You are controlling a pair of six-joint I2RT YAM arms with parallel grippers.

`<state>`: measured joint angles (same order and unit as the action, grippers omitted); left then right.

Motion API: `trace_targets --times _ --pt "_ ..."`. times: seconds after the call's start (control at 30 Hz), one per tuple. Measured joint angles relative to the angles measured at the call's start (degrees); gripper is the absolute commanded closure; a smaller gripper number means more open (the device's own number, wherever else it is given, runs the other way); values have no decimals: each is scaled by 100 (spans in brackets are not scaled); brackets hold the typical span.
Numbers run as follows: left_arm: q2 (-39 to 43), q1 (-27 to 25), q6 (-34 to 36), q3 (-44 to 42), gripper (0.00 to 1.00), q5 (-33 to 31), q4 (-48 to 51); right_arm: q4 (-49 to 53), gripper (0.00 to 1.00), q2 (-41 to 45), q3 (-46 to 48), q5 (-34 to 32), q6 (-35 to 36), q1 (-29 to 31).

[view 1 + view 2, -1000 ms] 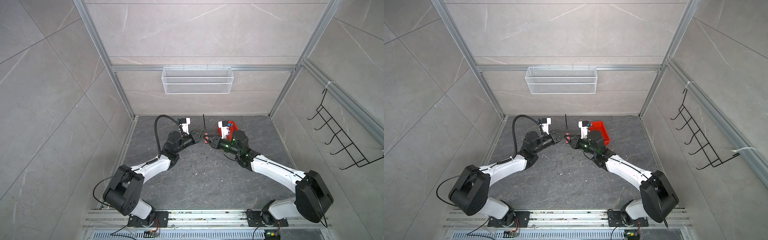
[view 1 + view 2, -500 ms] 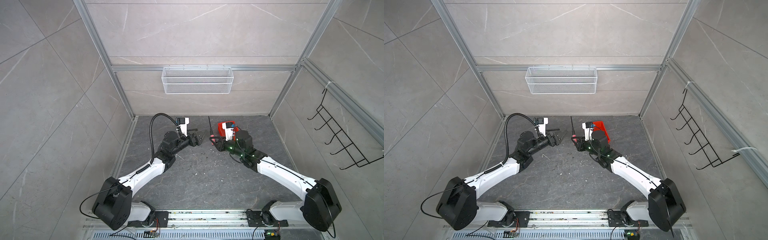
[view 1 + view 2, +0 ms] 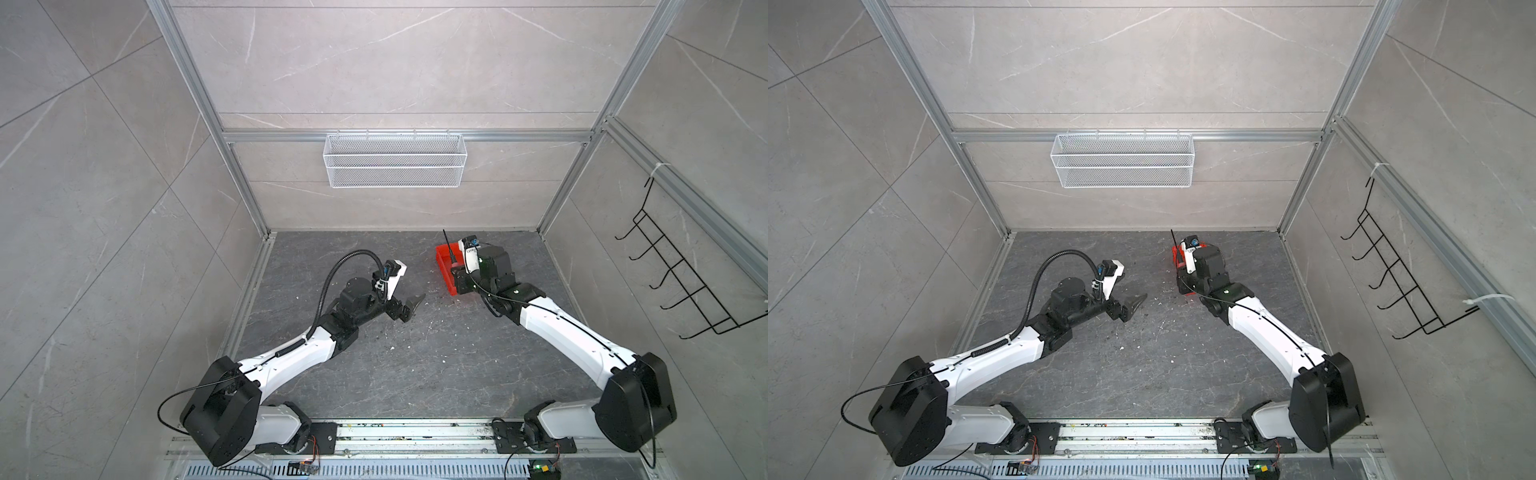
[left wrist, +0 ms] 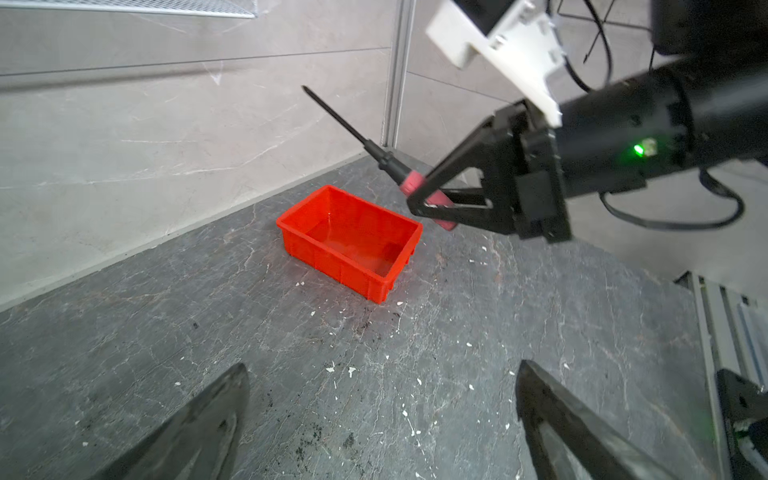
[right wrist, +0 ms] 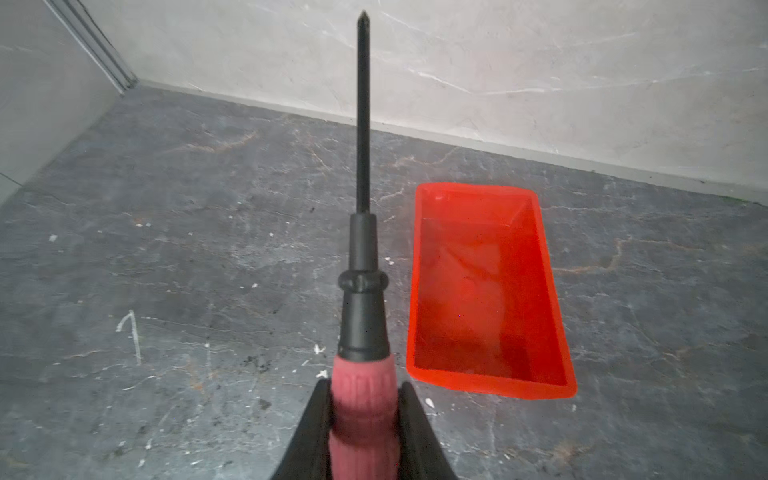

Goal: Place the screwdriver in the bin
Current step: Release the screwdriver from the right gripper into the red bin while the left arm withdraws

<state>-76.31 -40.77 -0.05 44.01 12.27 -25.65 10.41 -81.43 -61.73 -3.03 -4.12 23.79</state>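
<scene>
My right gripper is shut on the dull red handle of the screwdriver. The thin black shaft points up and toward the back wall. The bright red bin lies empty on the floor just beside the tool. In the left wrist view the screwdriver hangs above the bin, near its far corner, in the right gripper. In both top views the shaft rises over the bin. My left gripper stands open and empty, left of the bin.
A long white wire-mesh basket hangs on the back wall. A black wire hook rack is fixed to the right wall. Aluminium posts frame the corners. White specks and dark crumbs are scattered over the grey stone floor.
The left gripper opened, let go of the screwdriver and moved a little toward the front. The right gripper carried the screwdriver right and back to the bin.
</scene>
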Motion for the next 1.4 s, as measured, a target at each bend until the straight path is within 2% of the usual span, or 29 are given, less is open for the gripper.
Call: trace_targets --times 0.23,0.43,0.77,1.4 --pt "-514 -461 758 24 0 -22 96 568 100 -1064 -743 -116 247 -411" --pt "-750 -664 981 103 0 -28 153 1126 100 -1961 -1561 -216 249 -669" --pt "-752 -675 951 103 0 -164 109 2044 100 -3119 -2640 -212 264 -839" --pt "-752 -675 861 31 0 -341 -184 2828 100 -4271 -3720 -216 289 -839"
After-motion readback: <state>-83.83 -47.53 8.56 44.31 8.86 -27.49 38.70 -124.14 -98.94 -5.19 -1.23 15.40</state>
